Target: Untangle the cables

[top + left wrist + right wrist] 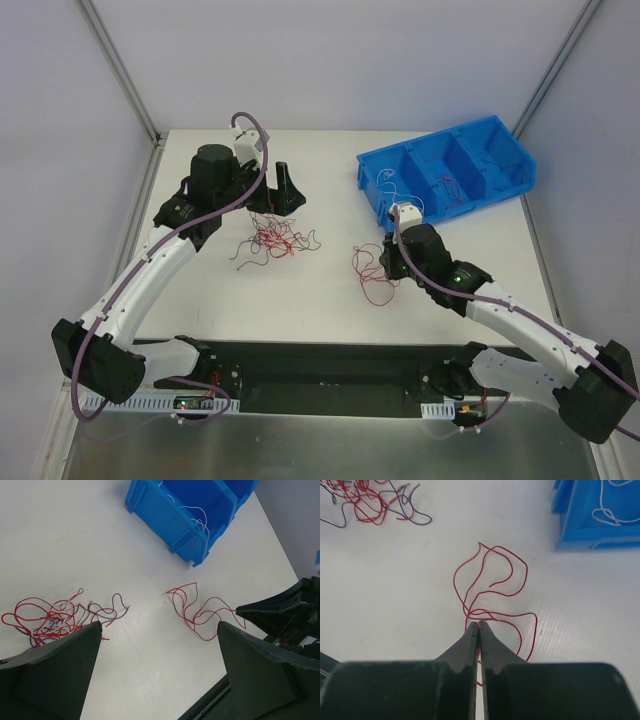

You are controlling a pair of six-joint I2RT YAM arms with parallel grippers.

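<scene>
Beneath right end effector [478, 625], cable [472, 612] half-hidden

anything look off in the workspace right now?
Nothing damaged. The blue bin sits askew to the edges of the table at the far right, and a white wire lies inside it. The red tangle and one separate red wire lie on the table.

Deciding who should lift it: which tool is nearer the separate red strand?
Right. The right tool is shut above the red strand; the left tool hangs open by the tangle, apart from the strand.
</scene>
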